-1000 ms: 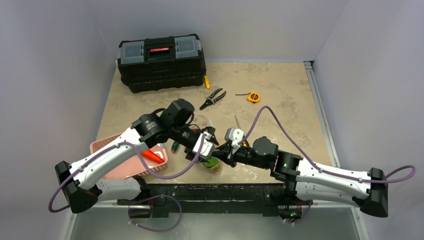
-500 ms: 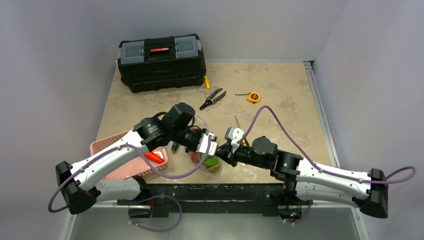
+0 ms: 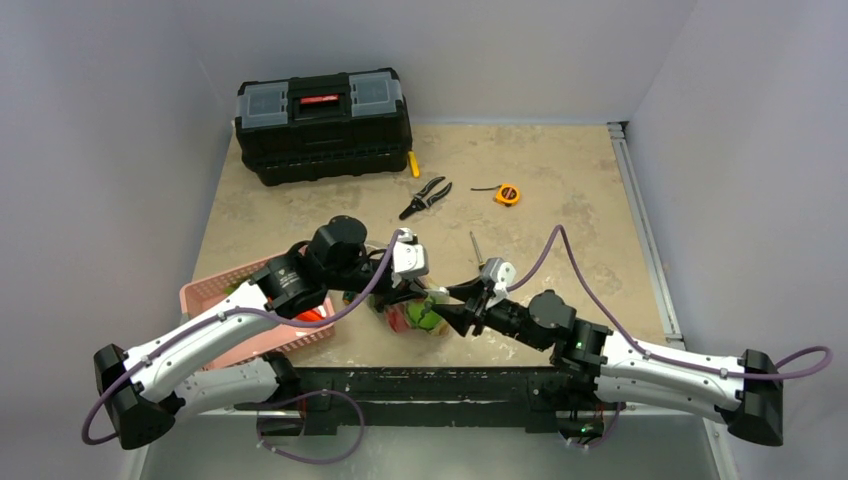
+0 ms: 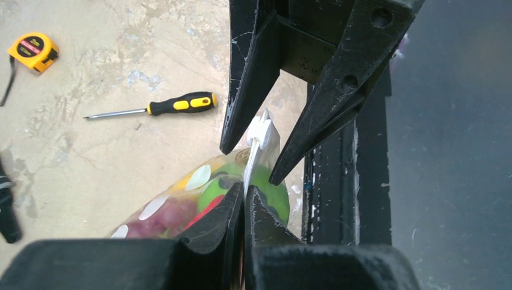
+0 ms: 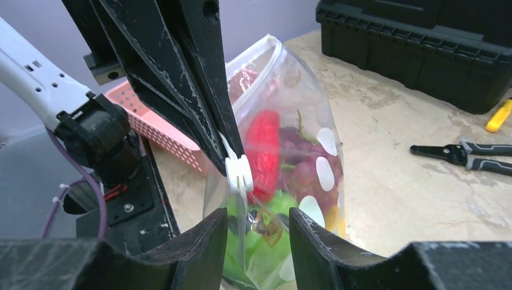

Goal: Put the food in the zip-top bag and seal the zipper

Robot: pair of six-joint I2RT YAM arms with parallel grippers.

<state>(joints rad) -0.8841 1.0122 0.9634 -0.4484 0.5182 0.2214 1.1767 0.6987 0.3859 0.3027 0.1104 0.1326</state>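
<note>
Clear dotted zip-top bag [image 5: 284, 78] stands upright at the near edge of the worktop [image 3: 560, 180], just right of the pink basket [image 3: 205, 292], between our two end effectors. Food [image 3: 412, 316] is inside: red chili [image 5: 264, 151], green pepper [image 5: 259, 232] below it, dark red fruit [image 5: 302, 172] beside the chili. Zipper [image 4: 251, 166] runs along the bag's edge to a white tab [image 4: 264, 130].

Left end effector [image 4: 244, 193]: fingers pressed together, clamped on the zipper just beside that tab. Right end effector [image 5: 258, 214]: fingers apart, straddling the bag's edge at the tab end; touching or not, we cannot tell.

We also cannot tell whether the bag's bottom sits on the worktop, or whether the seal is pressed closed along its length.

Further out: black-and-yellow screwdriver [image 4: 181, 104], tape measure [image 4: 33, 49], pliers [image 5: 465, 154], black toolbox [image 3: 322, 125] at the far edge.
</note>
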